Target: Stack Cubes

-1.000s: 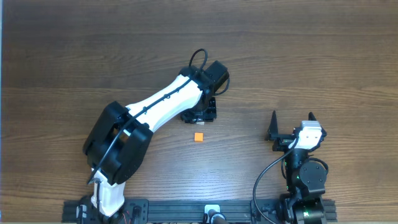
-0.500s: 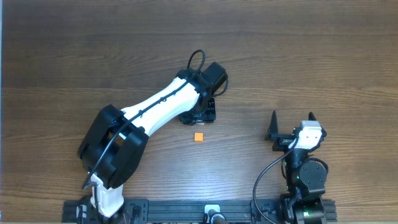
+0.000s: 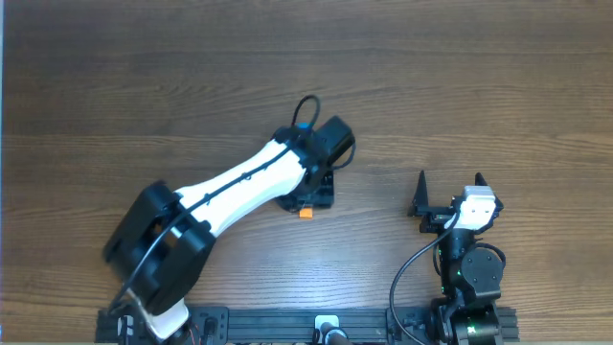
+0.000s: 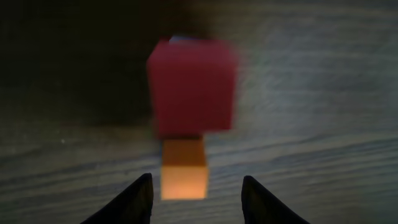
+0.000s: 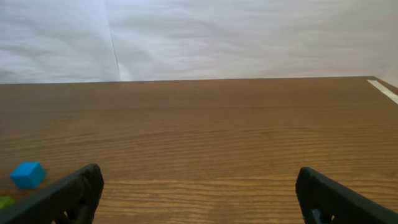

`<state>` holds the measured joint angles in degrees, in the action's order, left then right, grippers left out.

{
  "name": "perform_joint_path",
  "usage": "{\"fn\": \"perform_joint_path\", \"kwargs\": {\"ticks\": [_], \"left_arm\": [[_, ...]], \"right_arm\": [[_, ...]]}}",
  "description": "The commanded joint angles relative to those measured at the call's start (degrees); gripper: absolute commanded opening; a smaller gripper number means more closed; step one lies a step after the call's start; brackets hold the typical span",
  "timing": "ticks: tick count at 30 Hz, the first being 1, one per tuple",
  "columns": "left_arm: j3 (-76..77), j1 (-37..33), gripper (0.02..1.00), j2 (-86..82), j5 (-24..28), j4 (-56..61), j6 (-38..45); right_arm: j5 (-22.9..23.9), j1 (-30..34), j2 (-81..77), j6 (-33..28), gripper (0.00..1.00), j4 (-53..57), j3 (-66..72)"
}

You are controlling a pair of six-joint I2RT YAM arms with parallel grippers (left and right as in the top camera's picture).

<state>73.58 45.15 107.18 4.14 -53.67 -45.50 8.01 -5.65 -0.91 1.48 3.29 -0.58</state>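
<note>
Left hand (image 4: 197, 179) wide, orange cube (image 4: 183, 171) before it, wrist view adds red cube (image 4: 193, 87) behind, right hand (image 3: 449, 179) wide

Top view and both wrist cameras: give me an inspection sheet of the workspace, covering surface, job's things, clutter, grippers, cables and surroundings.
Surface: brown wooden table.
Job's things: orange cube on the table between the left gripper's fingers; red cube just beyond it, contact unclear; blue cube on the table, clear of the right gripper; green piece near it, cut off at the picture's edge.
Clutter: nothing seen.
Grippers: left gripper open, straddling the orange cube; right gripper open, holding nothing.
Cables: black cable loop at the left arm's wrist; black cable by the right arm's base.
Surroundings: white backdrop behind the table.
</note>
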Motion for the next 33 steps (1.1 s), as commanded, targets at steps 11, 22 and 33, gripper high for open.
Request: {"fn": "perform_joint_path", "kwargs": {"ticks": [11, 22, 33], "left_arm": [[-7.17, 0.5, 0.465, -4.96, 0.9, 3.69, -1.64], [-7.17, 0.52, 0.463, -3.39, 0.94, 4.61, -1.62], [-7.17, 0.81, 0.461, -1.16, 0.92, 5.75, -1.38]], "right_arm": [[-0.02, 0.31, 0.59, 0.15, 0.991, 0.2, 0.28], [0.0, 0.31, 0.59, 0.15, 0.993, 0.2, 0.28], [0.0, 0.31, 0.59, 0.15, 0.991, 0.2, 0.28]]}}
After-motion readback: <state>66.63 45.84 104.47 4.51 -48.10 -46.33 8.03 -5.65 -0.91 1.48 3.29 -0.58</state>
